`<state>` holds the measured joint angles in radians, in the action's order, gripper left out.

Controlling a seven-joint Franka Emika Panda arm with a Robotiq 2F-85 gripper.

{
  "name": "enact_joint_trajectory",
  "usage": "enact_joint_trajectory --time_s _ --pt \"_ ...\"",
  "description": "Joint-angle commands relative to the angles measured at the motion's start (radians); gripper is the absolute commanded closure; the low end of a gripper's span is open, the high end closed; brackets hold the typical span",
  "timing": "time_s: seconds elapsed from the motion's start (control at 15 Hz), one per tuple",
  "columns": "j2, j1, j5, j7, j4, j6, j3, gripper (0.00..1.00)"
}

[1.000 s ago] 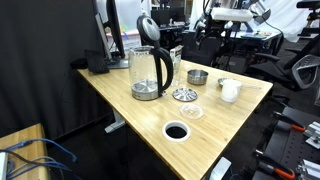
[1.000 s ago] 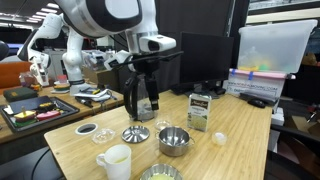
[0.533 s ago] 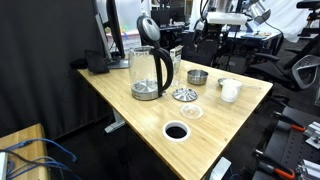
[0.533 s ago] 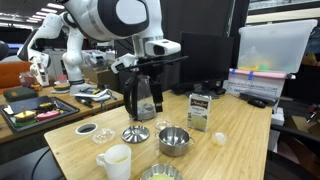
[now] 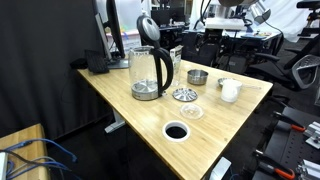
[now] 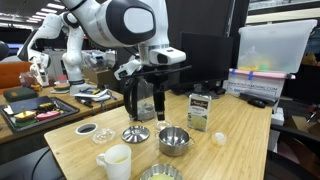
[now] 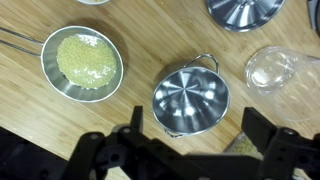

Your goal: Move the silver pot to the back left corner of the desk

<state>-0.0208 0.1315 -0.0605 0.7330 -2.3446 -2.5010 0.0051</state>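
Gripper (image 7: 192,122) spread wide over the one silver pot (image 7: 191,98), well in from the desk's (image 6: 245,150) corners; one kettle (image 6: 140,98), one white mug (image 6: 115,158) nearby.

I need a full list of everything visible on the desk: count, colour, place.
silver pot: one, shiny steel, below the gripper
kettle: one, clear glass, black handle, beside the silver disc
silver disc: one, silver, next to the pot
white cup: one, white, near a desk edge
pan of grains: one, steel, yellow grains, beside the pot
glass dishes: three, clear, one beside the pot, one near the cable hole, one by the carton
carton: one, pale, upright near the pot
cable hole: one, black, near a desk edge
desk: one, light wood
gripper: one, black, open, above the pot
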Motion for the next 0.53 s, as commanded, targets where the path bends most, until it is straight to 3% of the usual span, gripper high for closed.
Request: enact_joint_trajectory --time_s 0.0,0.47 --pt "-0.096 -0.027 0.032 0.051 0.067 -0.001 -0.042 0.0" --pt "-0.27 -0.047 0.09 0.135 0.178 0.015 -0.113 0.0"
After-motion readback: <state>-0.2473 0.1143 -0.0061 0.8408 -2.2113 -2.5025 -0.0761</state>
